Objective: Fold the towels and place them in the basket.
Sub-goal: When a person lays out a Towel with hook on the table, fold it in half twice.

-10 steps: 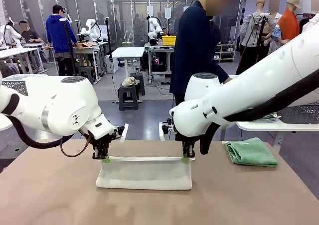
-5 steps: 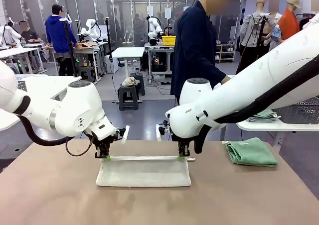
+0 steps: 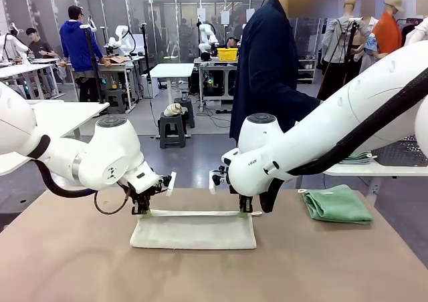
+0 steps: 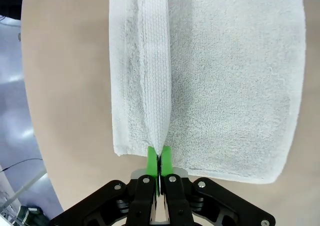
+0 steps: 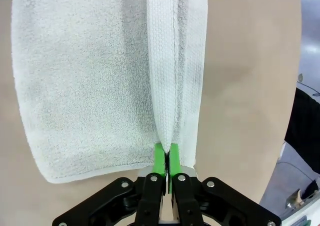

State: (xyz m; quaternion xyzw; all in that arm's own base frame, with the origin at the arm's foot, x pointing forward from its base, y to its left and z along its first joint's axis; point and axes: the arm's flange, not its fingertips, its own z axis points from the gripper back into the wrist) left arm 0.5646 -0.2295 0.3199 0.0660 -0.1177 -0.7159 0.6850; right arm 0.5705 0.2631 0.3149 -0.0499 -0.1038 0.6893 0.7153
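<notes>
While I watched the front camera, the cream towel (image 3: pixel 194 232) flattened in the lower middle of the frame. A second earlier both arms stood higher and the sheet sloped up to its held hem. Now they had sunk, and that hem ran as a thin taut line just above the layer lying on the table (image 3: pixel 80 262). I judged the fold all but laid down, with letting go the step still to come.

The towel showed as a long, tidy rectangle of soft pile, with a woven band along the held edge. On the left wrist camera the green pads (image 4: pixel 152 158) were pressed together on that band at one corner. On the right wrist camera the pads (image 5: pixel 159 158) pinched it the same way, so both jaws were closed on the hem.

Right of it lay the mint green towel (image 3: pixel 338 205), already folded and well apart. Higher, at the right edge, what looked like the dark mesh basket (image 3: pixel 408 152) stood on a white surface.
</notes>
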